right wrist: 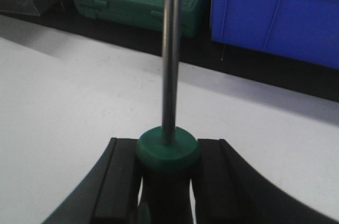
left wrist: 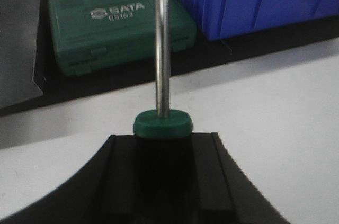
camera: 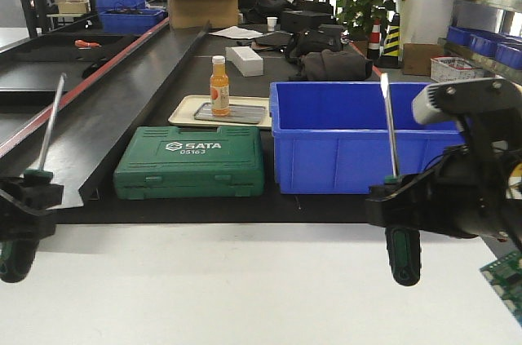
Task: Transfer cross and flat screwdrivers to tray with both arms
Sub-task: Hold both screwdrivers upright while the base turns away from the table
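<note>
Each arm holds one of the two screwdrivers above the white table. My left gripper (camera: 27, 198) (left wrist: 162, 160) is shut on the black-and-green handle of the left screwdriver (camera: 50, 129) (left wrist: 162, 123); its steel shaft rises and leans right. At the right, my right gripper (camera: 397, 200) (right wrist: 168, 176) is shut on the handle of the other screwdriver (camera: 389, 129) (right wrist: 168, 149), whose shaft points up and whose handle end hangs below the clamp. Both tips are too small to tell cross from flat. The tray is in view.
Behind the white table (camera: 245, 288) stand a green SATA case (camera: 190, 164) and a deep blue bin (camera: 359, 137). Further back, a beige tray (camera: 183, 108) carries an orange bottle (camera: 218, 84). A black ramp (camera: 106, 117) runs along the left. A green circuit board (camera: 507, 276) lies at the lower right.
</note>
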